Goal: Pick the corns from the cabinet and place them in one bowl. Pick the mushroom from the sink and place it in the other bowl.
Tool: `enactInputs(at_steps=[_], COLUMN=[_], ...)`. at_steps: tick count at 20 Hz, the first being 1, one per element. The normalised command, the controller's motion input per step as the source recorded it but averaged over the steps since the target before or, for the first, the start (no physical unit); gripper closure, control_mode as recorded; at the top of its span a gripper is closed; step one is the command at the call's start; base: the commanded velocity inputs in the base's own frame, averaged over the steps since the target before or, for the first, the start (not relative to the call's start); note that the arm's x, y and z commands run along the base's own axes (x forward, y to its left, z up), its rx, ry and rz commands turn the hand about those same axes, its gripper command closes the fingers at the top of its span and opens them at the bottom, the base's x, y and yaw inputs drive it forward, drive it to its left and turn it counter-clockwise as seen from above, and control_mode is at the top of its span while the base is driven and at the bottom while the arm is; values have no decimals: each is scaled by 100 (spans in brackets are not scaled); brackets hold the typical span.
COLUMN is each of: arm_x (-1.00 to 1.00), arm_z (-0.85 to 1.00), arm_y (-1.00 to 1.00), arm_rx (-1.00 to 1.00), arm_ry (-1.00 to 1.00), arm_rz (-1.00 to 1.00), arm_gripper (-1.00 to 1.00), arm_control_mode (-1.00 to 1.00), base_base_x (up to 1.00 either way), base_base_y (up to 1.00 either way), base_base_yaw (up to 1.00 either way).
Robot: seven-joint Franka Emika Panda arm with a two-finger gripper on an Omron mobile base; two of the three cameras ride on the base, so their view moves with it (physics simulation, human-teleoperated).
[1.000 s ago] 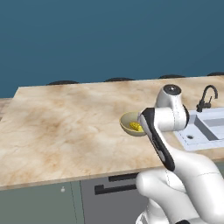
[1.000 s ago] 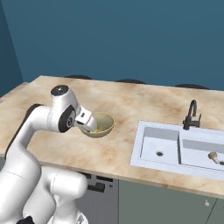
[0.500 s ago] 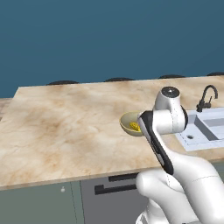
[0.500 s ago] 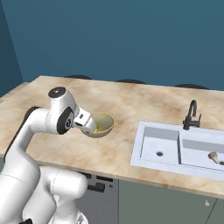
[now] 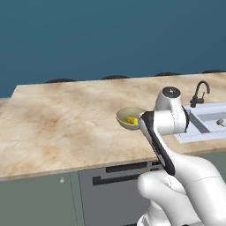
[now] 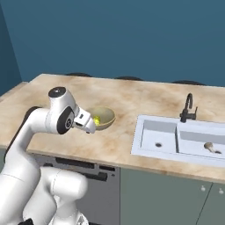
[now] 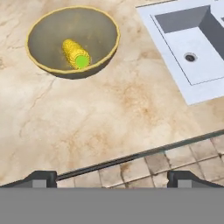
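We are looking at a rendered kitchen. A long beige marbled stone countertop [image 5: 66, 119] crosses the middle of the left base view, with grey-green cabinet fronts [image 5: 35, 203] under it at lower left. At the right of the right base view a pale bluish-white two-basin sink [image 6: 176, 140] is set into the top, a thin black curved tap [image 6: 188, 107] behind it. A plain dark blue wall [image 6: 132, 35] fills the upper frame.
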Motion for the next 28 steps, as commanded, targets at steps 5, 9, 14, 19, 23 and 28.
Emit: enactInputs(at_steps=[5,9,14,19,23,28], arm_x=[0,0,0,0,0,0], arm_z=[0,0,0,0,0,0], arm_y=[0,0,0,0,0,0], arm_rx=[0,0,0,0,0,0], arm_ry=[0,0,0,0,0,0], arm_rz=[0,0,0,0,0,0], arm_gripper=[-100,-100,-100,-100,-100,-100], arm_control_mode=[100,100,100,100,100,100], base_base_x=[-57,-8,0,0,0,0], base_base_y=[-10,6,7,6,6,6], base_base_yaw=[-9,-80,-98,-100,-100,-100])
